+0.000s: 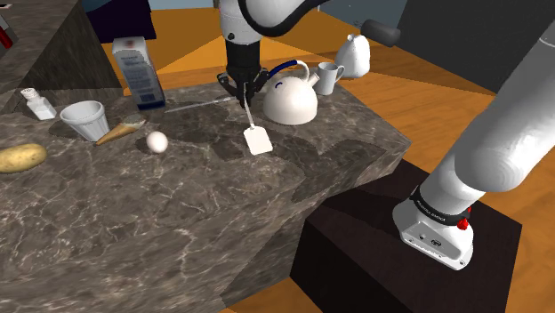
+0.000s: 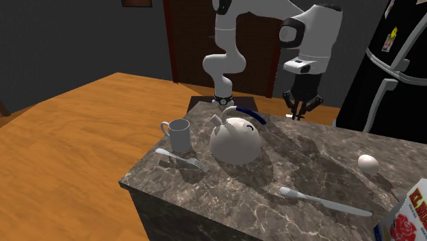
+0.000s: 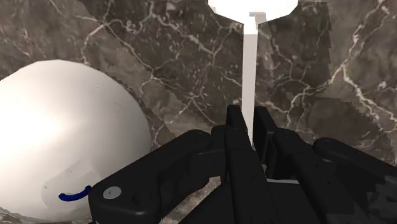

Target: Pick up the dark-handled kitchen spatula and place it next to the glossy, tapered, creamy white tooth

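Observation:
My gripper [image 1: 243,96] is shut on the thin pale shaft of the spatula [image 1: 253,124], just beside the white kettle [image 1: 291,100]. The spatula is held about level, its white blade [image 1: 258,140] low over the marble counter [image 1: 178,213]. In the wrist view the fingers [image 3: 234,124] clasp the spatula's shaft [image 3: 249,70], and its blade [image 3: 253,6] lies ahead, beyond the fingertips. The tapered, tan-cream tooth [image 1: 120,132] lies towards the shoulder view's left, between a white cup [image 1: 84,118] and an egg [image 1: 156,140]. In the second exterior view my gripper [image 2: 301,109] hangs behind the kettle [image 2: 236,137].
A knife [image 1: 200,104] lies behind the egg, near a carton [image 1: 138,71]. A salt shaker [image 1: 37,104] and a potato [image 1: 20,157] sit at the counter's left end. A mug [image 2: 179,135] and a fork [image 2: 181,159] lie beyond the kettle. A white jug [image 1: 356,55] stands on the floor.

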Available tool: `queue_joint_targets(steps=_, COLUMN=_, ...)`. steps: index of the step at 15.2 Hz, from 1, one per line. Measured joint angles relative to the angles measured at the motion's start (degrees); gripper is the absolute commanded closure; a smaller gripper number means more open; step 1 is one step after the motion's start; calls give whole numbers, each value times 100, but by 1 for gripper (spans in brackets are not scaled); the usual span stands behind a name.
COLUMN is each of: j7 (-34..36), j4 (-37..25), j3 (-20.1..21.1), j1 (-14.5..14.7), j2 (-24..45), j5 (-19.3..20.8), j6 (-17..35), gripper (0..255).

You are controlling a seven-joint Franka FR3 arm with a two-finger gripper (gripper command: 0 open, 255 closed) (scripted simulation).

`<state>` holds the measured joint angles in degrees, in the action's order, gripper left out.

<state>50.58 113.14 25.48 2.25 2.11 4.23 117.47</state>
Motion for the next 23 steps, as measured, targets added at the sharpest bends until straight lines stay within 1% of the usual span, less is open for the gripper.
queue_joint_targets(steps=3, j7=465, j4=-669, j3=141, j1=230, j2=616, j5=320, j6=-148, gripper=255)
queue_joint_targets(steps=5, j7=718, j4=-1311, j3=177, j1=414, j2=1112, j5=567, j6=-370, gripper=255)
queue_joint_targets(steps=10, j7=1194, j4=-2869, j3=166, j1=995, j2=2284, j5=1080, j6=-903, gripper=255)
queue_joint_targets(steps=11, j7=1266, j4=-3043, j3=162, j1=1089, j2=2414, j5=1133, j6=-964, gripper=255)
queue_joint_targets(steps=13, j7=1317, j4=-3129, j3=141, j1=1153, j2=2558, j5=1194, j6=-922, gripper=255)
queue_joint_targets(steps=15, j7=1346, j4=-3072, j3=126, j1=1164, j2=2620, j5=1227, j6=-810, gripper=255)
queue_joint_targets(steps=23, j7=1438, j4=-2678, j3=73, j1=1151, j2=2765, j5=1326, j6=-292, gripper=255)
